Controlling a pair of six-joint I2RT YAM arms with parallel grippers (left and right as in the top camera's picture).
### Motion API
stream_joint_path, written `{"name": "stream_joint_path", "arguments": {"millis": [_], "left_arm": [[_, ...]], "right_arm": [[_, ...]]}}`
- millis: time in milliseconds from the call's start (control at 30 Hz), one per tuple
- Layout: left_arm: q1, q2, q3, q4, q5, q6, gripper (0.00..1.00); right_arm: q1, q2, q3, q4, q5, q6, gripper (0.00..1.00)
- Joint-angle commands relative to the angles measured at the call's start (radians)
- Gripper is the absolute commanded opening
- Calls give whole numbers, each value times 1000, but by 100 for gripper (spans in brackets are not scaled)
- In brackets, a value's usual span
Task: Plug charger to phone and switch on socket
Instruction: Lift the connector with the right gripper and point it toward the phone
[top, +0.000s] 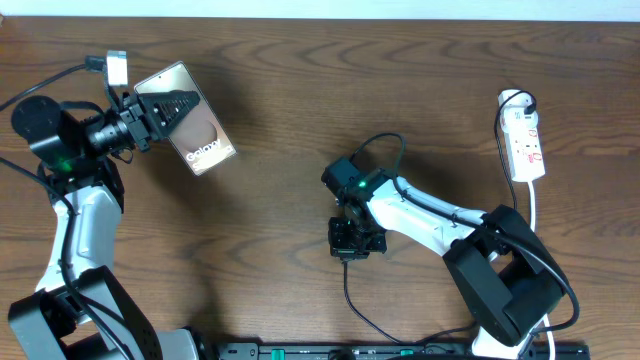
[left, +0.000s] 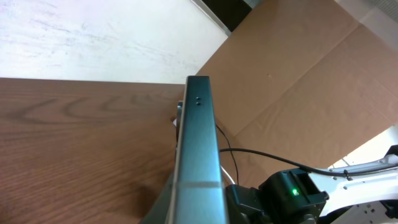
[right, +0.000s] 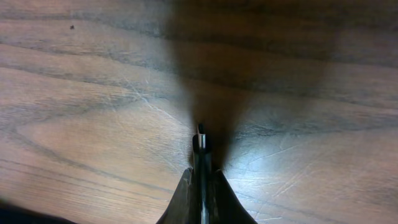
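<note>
The phone (top: 196, 132), with its tan screen and white lettering, is lifted off the table at the upper left, tilted, with my left gripper (top: 166, 107) shut on it. In the left wrist view I see the phone (left: 199, 146) edge-on, its grey end with two small holes pointing away. At mid-table my right gripper (top: 354, 243) is shut on the charger plug (right: 201, 142), whose silver tip sticks out past the fingertips (right: 184, 186) just above the wood. The thin charger cable (top: 347, 292) trails toward the front edge. The socket (top: 525, 140), a white power strip, lies at the far right.
A white cord (top: 536, 215) runs from the strip toward the right arm's base (top: 505, 285). A black rail (top: 400, 350) lines the front edge. Brown cardboard (left: 298, 81) stands beyond the table in the left wrist view, where the right arm (left: 292, 193) also shows.
</note>
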Motion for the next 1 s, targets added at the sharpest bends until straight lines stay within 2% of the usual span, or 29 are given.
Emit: {"name": "stream_joint_path", "arguments": {"millis": [0, 67, 133, 300, 400, 633, 867, 967], "left_arm": [[3, -8, 13, 6, 5, 5, 7], [3, -8, 13, 5, 5, 5, 8], [3, -8, 13, 6, 5, 5, 7], [3, -8, 13, 6, 5, 5, 7], [3, -8, 13, 6, 5, 5, 7], [3, -8, 13, -25, 5, 6, 7], [3, -8, 13, -28, 5, 6, 7], [-5, -8, 13, -36, 5, 5, 7]], "right_arm": [[-1, 35, -39, 22, 48, 15, 1], [-11, 35, -35, 45, 37, -3, 1], [-24, 35, -32, 114, -39, -88, 1], [-61, 35, -32, 428, -480, -351, 1], [-70, 35, -32, 600, -715, -417, 1], [-69, 35, -32, 936, -988, -422, 1], [-69, 35, -32, 1081, -1030, -412, 1], [-69, 35, -32, 1141, -1029, -360, 1]]}}
